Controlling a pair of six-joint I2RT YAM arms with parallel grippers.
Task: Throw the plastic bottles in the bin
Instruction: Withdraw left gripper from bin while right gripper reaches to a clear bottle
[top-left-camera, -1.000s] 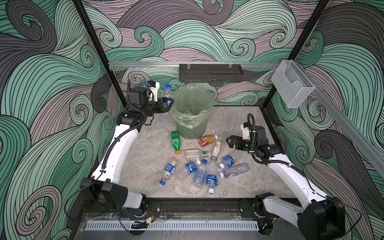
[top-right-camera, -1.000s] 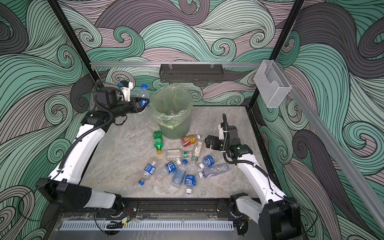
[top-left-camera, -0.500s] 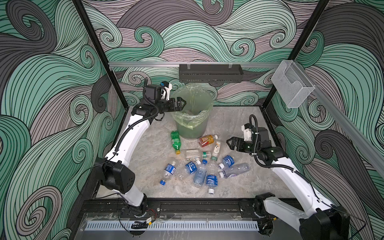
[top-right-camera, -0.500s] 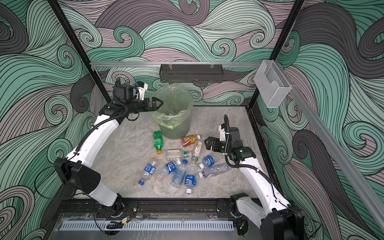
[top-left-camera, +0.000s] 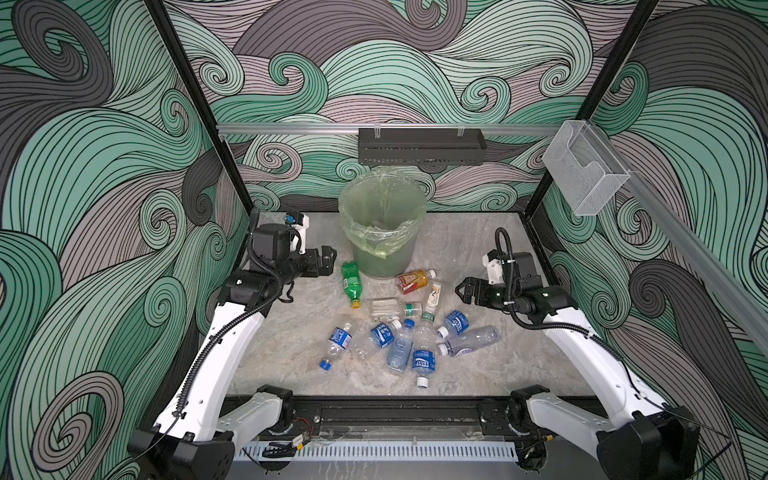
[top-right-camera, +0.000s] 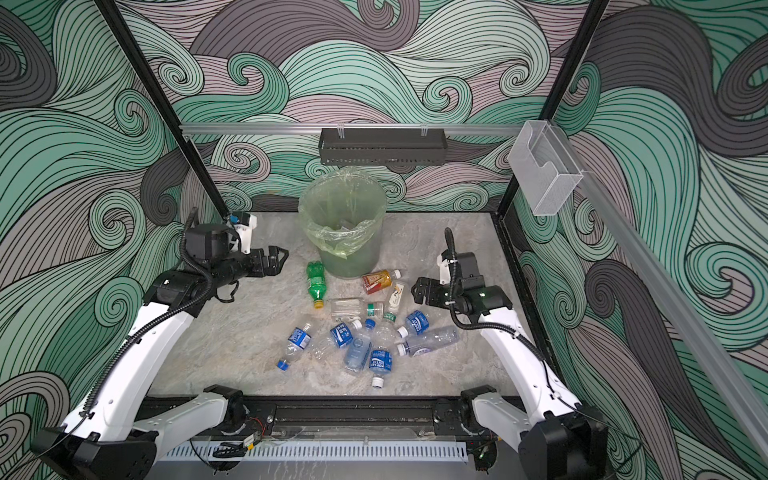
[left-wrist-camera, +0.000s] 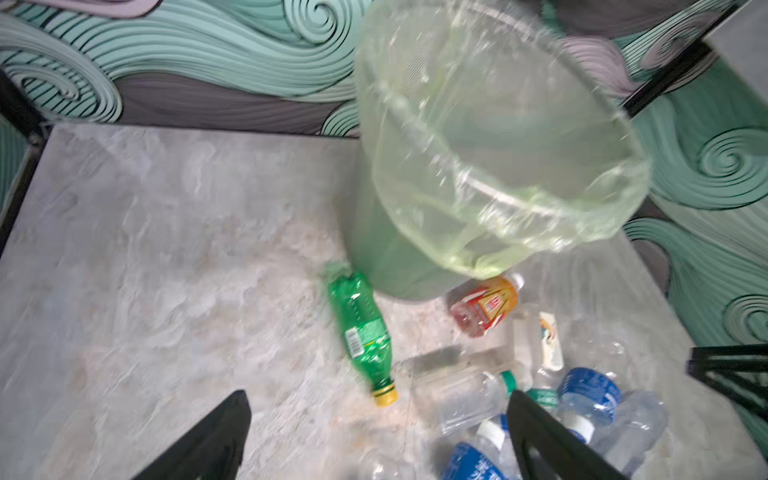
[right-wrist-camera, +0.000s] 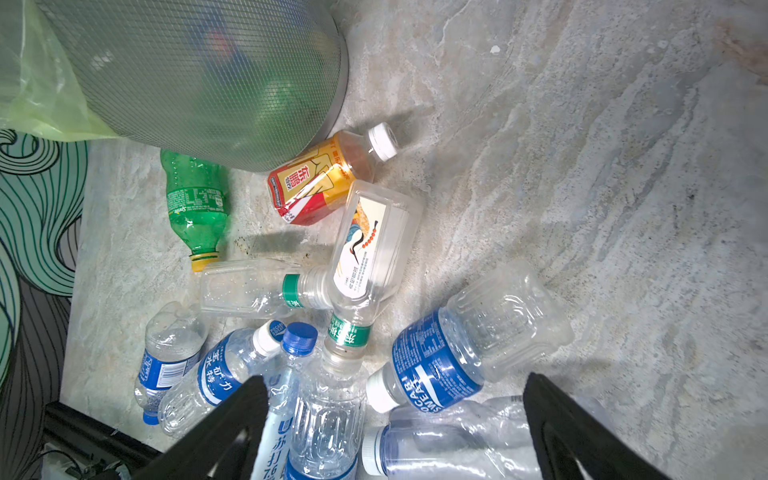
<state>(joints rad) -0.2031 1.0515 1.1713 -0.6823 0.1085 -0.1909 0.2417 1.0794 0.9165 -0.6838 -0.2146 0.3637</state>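
left gripper (top-left-camera: 330, 261) at 8 o'clock of bin (top-left-camera: 386, 257), jaws apart, empty. right gripper (top-left-camera: 460, 293) at 2 o'clock of bottles (top-left-camera: 423, 361), jaws apart, empty.

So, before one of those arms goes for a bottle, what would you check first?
1. Left gripper open and empty: ok.
2. Right gripper open and empty: ok.
3. Bin upright, mouth unblocked: ok.
4. Green bottle lying alone beside the bin, free to grab: ok.
5. Pile near the right gripper loose enough to lift just one: cannot tell; the bottles overlap.
6. Floor cleared of bottles: not ok; many remain.
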